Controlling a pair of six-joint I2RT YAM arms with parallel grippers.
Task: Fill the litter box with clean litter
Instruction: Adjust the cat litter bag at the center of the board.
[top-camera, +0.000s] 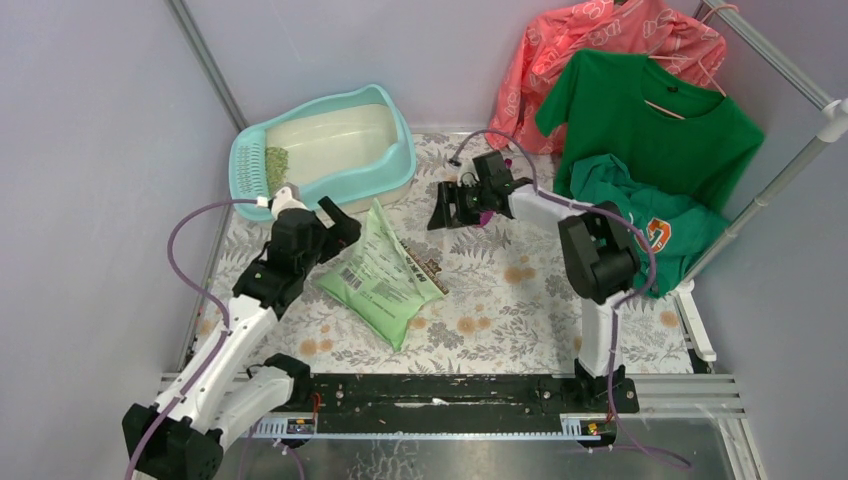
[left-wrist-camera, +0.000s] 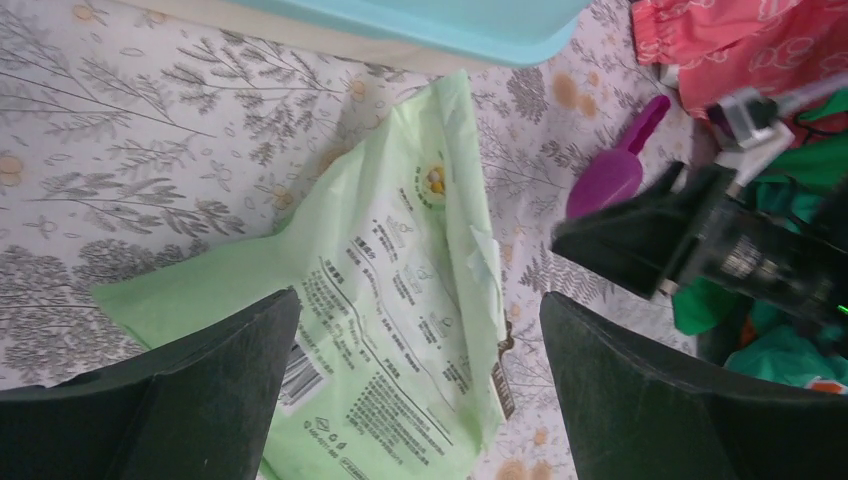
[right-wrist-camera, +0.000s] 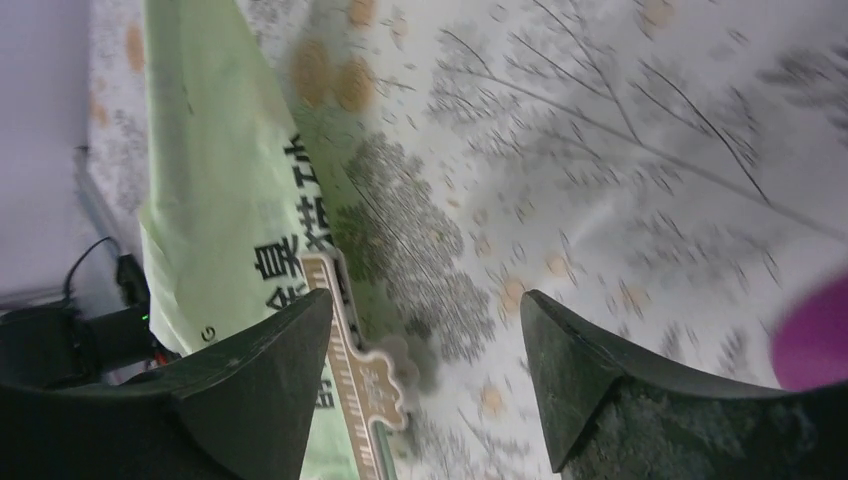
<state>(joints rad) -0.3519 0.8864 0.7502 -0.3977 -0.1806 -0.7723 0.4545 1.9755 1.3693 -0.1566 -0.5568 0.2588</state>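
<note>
The litter box (top-camera: 395, 170) sits at the upper left of the top view, close to the back wall; its cream basin looks almost bare. A small patch of clean litter (top-camera: 276, 165) lies at the box's left end, by the grate; so the filling seems to be only at its start.

Just below the box, a light green bag (top-camera: 380, 280) lies flat on the flowery table (top-camera: 520, 300). The left gripper (top-camera: 342, 225) hangs over the bag's upper left edge; its fingers are spread wide and hold nothing. The right gripper (top-camera: 440, 207) is in the upper middle of the top view, to the right of the box; its fingers stand apart too, with nothing between them. A purple scoop (left-wrist-camera: 610, 175) lies just beside it.

The step in hand looks like reaching for the bag that carries the litter. Next, the left fingers would need to come down and pinch the bag firmly, since thin plastic can slip; the right fingers would need to line up with the bag's edge.

Some things are hard to see. The top view does not show if the bag is open, or how much is inside; the right gripper hides most of the scoop there. In the right wrist view the scoop is only a blurry purple bit at the right edge; in the left wrist view the box is cut off at the top, so its basin cannot be seen.
</note>
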